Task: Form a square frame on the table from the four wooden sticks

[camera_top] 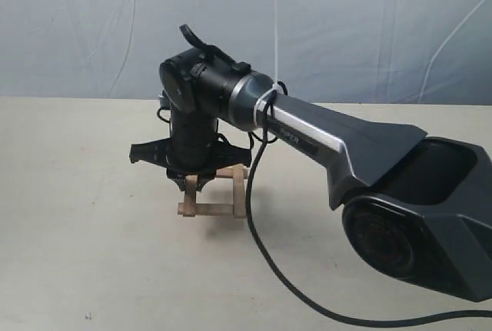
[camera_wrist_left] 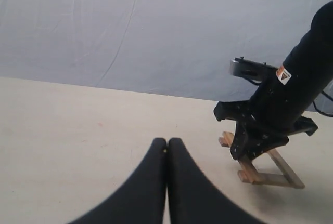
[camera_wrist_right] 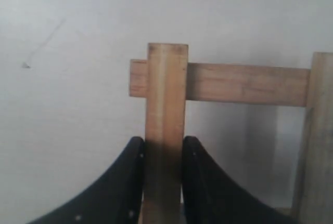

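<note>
The wooden sticks form a small square frame (camera_top: 217,196) held just above the pale table (camera_top: 77,216), under the right arm. My right gripper (camera_top: 191,185) points straight down and is shut on the frame's left stick (camera_wrist_right: 165,130). That stick's end lies across a cross stick (camera_wrist_right: 244,83), and another stick (camera_wrist_right: 315,146) runs along the picture's edge. In the left wrist view the frame (camera_wrist_left: 263,169) sits beside the right gripper (camera_wrist_left: 250,148). My left gripper (camera_wrist_left: 167,143) hovers over bare table away from the frame, its fingers pressed together and holding nothing. It is out of the exterior view.
The right arm's grey link (camera_top: 330,139) and large base (camera_top: 419,216) fill the right side of the exterior view. Its black cable (camera_top: 265,262) trails over the table in front. A blue-grey backdrop sheet (camera_top: 346,24) hangs behind the table.
</note>
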`<state>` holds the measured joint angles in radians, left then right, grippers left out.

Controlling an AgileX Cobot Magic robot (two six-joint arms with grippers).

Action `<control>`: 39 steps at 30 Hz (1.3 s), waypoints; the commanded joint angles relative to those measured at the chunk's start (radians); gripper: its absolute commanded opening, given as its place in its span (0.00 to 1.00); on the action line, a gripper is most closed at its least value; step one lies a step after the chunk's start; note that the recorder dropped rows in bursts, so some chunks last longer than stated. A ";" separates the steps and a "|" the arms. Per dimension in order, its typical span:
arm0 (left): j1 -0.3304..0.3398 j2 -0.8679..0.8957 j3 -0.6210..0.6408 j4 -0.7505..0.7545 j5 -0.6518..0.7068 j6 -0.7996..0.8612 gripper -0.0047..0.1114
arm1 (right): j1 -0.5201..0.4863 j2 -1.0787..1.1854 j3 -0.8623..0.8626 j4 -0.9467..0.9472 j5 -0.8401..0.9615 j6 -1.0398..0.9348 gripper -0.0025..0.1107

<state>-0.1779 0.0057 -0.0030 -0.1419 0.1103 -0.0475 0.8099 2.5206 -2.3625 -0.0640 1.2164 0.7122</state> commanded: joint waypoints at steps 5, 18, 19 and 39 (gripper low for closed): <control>-0.004 -0.006 0.003 0.002 0.007 0.000 0.04 | 0.005 -0.011 0.147 -0.033 0.005 0.103 0.01; -0.004 -0.006 0.003 0.002 0.007 0.000 0.04 | -0.091 -0.112 0.154 0.054 0.005 -0.082 0.02; -0.004 -0.006 0.003 0.002 0.007 0.000 0.04 | -0.104 -0.124 0.156 0.047 0.005 -0.106 0.01; -0.004 -0.006 0.003 0.003 0.002 0.004 0.04 | -0.643 -1.039 1.526 -0.021 -0.753 -0.433 0.01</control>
<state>-0.1779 0.0057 -0.0030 -0.1341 0.1179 -0.0455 0.2055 1.6316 -0.9999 -0.0365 0.6289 0.2951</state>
